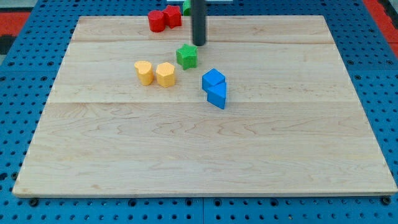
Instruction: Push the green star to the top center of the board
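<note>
The green star (pixel 186 56) lies on the wooden board (pixel 205 149), a little above its middle and left of centre. My tip (pixel 198 44) stands just above and to the right of the star, very close to it; I cannot tell if they touch. The dark rod rises from the tip out of the view's top.
Two red blocks (pixel 164 18) sit at the board's top edge, left of the rod. A second green block (pixel 187 7) peeks out beside the rod at the top. Two yellow blocks (pixel 155 73) lie left of the star. Two blue blocks (pixel 214 88) lie to its lower right.
</note>
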Robot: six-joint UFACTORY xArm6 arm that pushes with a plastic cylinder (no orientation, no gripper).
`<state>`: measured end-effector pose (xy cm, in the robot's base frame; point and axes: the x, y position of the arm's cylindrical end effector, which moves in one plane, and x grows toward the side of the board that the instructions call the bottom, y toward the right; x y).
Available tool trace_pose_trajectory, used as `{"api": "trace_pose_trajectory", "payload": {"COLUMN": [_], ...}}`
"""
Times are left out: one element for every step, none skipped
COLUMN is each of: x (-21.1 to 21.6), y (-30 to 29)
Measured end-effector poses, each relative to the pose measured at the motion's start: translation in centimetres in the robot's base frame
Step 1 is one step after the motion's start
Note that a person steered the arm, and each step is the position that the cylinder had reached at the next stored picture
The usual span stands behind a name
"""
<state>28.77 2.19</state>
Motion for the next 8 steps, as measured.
{"api": "trace_pose_trajectory", "payload": {"x": [1.4,3.7,6.2,6.3,3.3,-2.0,-1.2,3.7], "y": [0.1,4.4,1.0,-6.1,-10.3,-5.0,-3.0,-4.8]}}
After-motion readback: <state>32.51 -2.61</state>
